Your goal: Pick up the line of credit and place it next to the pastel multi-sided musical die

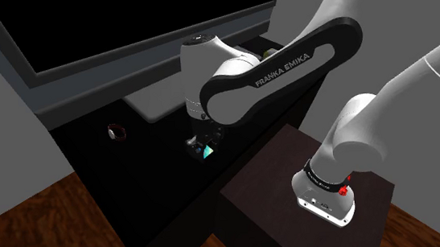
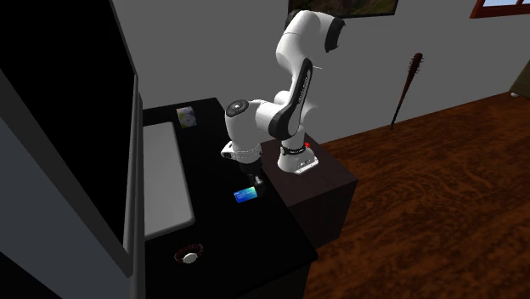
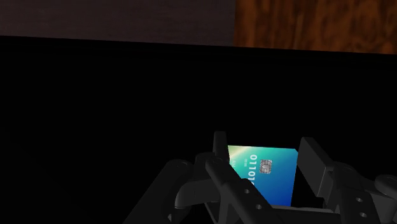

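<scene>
On the black table [image 2: 255, 242], beside the dark box stand [image 2: 331, 183], the white arm bends down over the edge nearest the stand. The black gripper [image 2: 256, 185] points down at the table top. In the wrist view its fingers [image 3: 221, 147] are closed against the two opposite edges of a blue-to-teal card [image 3: 267, 175], which bears a chip and printed digits; the card is clasped between them. The second exterior view shows the same card [image 2: 245, 196] just under the fingertips and close to the surface. Whether it rests on the table or hangs just clear cannot be told. In the shoulder view a teal corner of the card [image 1: 208, 153] shows beneath the gripper [image 1: 200, 144].

The pale multi-sided die [image 2: 187, 116] stands at the far end of the table in the second exterior view, well apart from the card. A flat grey slab [image 2: 163, 178] lies between the card and a large dark screen [image 2: 68, 127]. A small ring-shaped object with red and white parts [image 2: 188, 254] sits near the table's near corner. A spiked bat [image 2: 408, 85] leans against the grey wall, above a wooden floor [image 2: 442, 187].
</scene>
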You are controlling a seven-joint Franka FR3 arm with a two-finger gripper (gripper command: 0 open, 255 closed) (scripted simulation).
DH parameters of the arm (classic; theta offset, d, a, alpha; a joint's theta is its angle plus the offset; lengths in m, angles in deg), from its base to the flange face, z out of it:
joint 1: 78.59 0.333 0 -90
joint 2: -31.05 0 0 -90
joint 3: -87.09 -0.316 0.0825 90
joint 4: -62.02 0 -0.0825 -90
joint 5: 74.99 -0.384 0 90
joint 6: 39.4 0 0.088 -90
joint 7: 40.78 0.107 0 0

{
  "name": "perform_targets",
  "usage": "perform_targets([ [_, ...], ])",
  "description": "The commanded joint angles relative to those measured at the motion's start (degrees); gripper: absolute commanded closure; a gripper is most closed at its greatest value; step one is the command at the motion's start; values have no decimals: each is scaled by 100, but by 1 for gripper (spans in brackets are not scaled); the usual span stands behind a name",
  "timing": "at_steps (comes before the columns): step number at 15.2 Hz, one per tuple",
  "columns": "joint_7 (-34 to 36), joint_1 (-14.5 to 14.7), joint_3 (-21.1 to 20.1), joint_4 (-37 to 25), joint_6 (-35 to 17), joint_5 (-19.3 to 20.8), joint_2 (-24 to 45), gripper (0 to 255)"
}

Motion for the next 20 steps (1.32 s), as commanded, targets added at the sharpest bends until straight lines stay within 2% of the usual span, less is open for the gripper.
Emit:
perform_targets([
  [1, -4, 5, -7, 10, -2, -8, 14, 255],
  [6, 1, 7, -11, 11, -11, -7, 22, 255],
  [20, 3, 36, 237, -576, 1262, -3, -678, 255],
])
